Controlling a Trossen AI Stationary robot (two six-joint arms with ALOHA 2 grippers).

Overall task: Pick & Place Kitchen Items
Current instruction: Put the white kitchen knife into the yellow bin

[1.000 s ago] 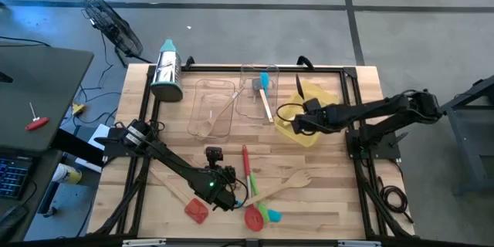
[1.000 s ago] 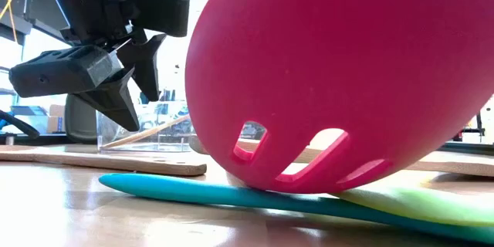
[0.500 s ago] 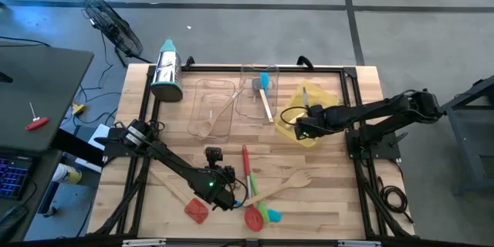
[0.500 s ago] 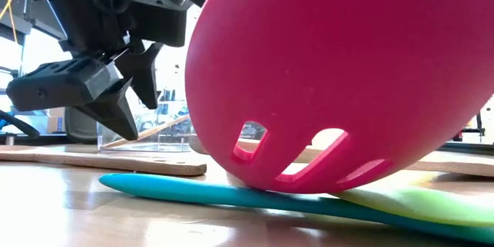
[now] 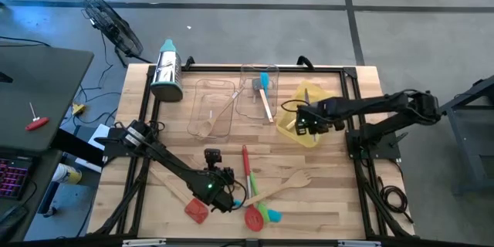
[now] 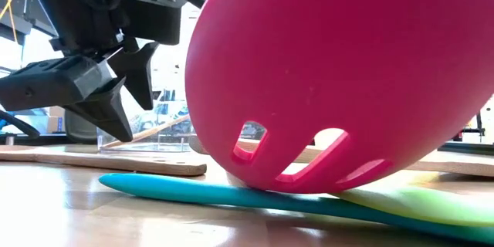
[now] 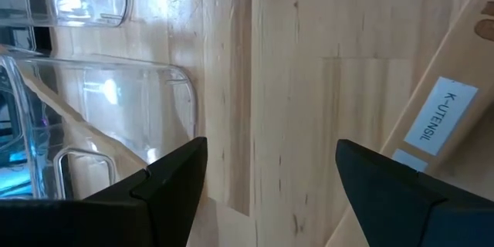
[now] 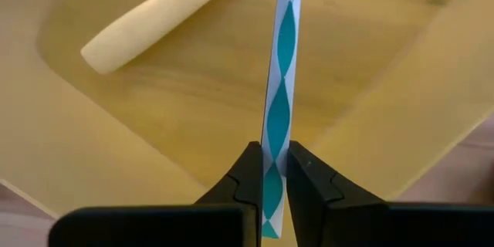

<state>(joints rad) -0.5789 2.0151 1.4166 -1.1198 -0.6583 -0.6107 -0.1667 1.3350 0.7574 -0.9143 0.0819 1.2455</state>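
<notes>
Thin teal-and-white patterned flat stick (image 8: 277, 116): over yellow plastic tray (image 8: 116, 154), pinched by right end effector (image 8: 268, 171), now shifted farther over it | left end effector (image 7: 262, 177): spread, lower above wooden worktop (image 7: 309, 62) near red slotted spatula (image 5: 252, 216).

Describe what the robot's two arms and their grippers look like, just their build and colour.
Both arms are dark, near black, jointed links on black frames. The left gripper has broad, angular, wedge-shaped matte fingers; a small green light glows on its arm, near the wrist. The right gripper has dark fingers tapering to narrow tips, and a black cable loops beside it.

Utensils (image 5: 266, 189) scattered near table front
</notes>
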